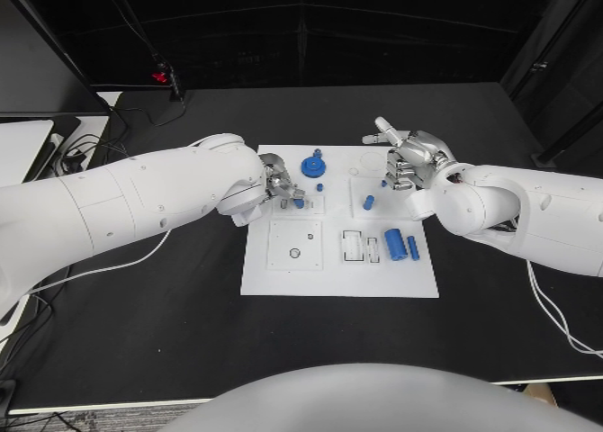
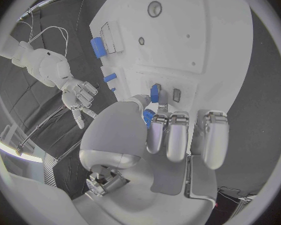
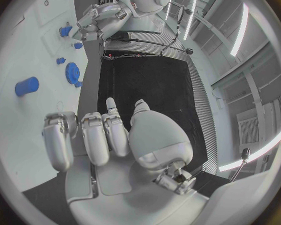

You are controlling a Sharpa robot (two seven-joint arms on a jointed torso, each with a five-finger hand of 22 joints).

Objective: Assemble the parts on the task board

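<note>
The left hand (image 1: 281, 186) sits over the upper left part of the task board (image 1: 340, 279), fingers bent down around a small blue part (image 2: 154, 93). In the left wrist view its fingers (image 2: 167, 137) curl toward the thumb with that blue piece between them, so it looks pinched, though the contact itself is partly hidden by the thumb. The right hand (image 1: 408, 159) hovers at the board's upper right edge, palm turned inward; its fingers (image 3: 94, 135) are loosely curled and hold nothing.

Between the two hands, in the upper middle of the head view, lies a blue gear (image 1: 313, 166), with a small blue peg (image 1: 319, 187) just below it and another short blue peg (image 1: 369, 202) right of centre. Lower right on the board, a blue cylinder (image 1: 395, 244) lies beside a thinner blue bar (image 1: 413, 247); pale rectangular slots (image 1: 356, 247) sit just left of them, and a square plate with a round hole (image 1: 295, 247) lies further left.

The lower strip of the board is bare white. The black table (image 1: 172, 315) spreads wide around it. The left wrist and hand cover the board's left edge just below its upper corner; the right forearm hides its upper right edge. Small details on the board near the left fingers are hard to make out.
</note>
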